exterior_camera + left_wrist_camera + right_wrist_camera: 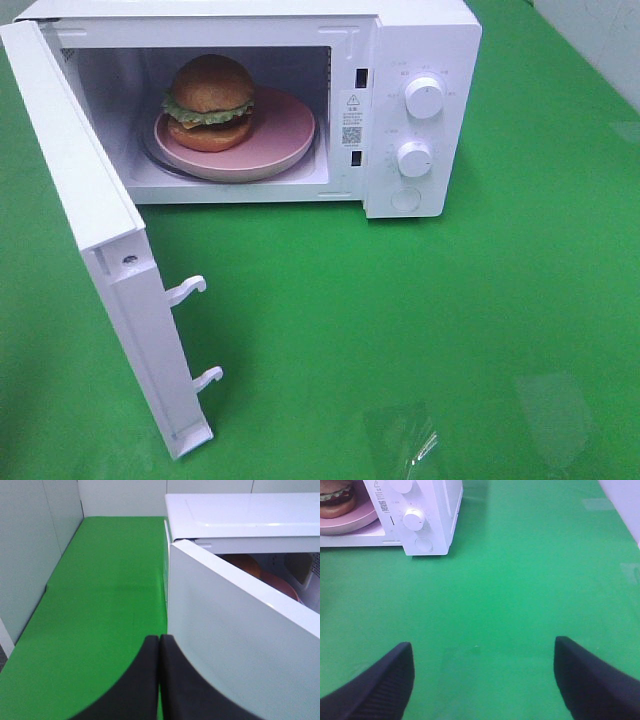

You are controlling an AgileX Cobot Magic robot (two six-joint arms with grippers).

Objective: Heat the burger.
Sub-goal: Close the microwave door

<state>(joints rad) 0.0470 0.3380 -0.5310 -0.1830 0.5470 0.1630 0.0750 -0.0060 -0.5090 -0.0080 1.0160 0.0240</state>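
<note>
My left end effector [159, 642] is pinched shut on nothing, close by the outer face of the open door [235, 645]; I can't tell if it touches. My right end effector [483, 650] hangs wide over the green counter [520, 580]. My worry is closed tips skidding off that smooth panel, or a hard shove sliding the whole microwave [425, 40] and leaving the door unlatched. The burger [210, 100] sits on the pink plate [285, 135] inside, beyond the door from my left end effector and well apart from my right.

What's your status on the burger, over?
Left claw shut, empty, by open door. Right claw open, empty. Burger on plate inside microwave. Door not yet closed.
</note>
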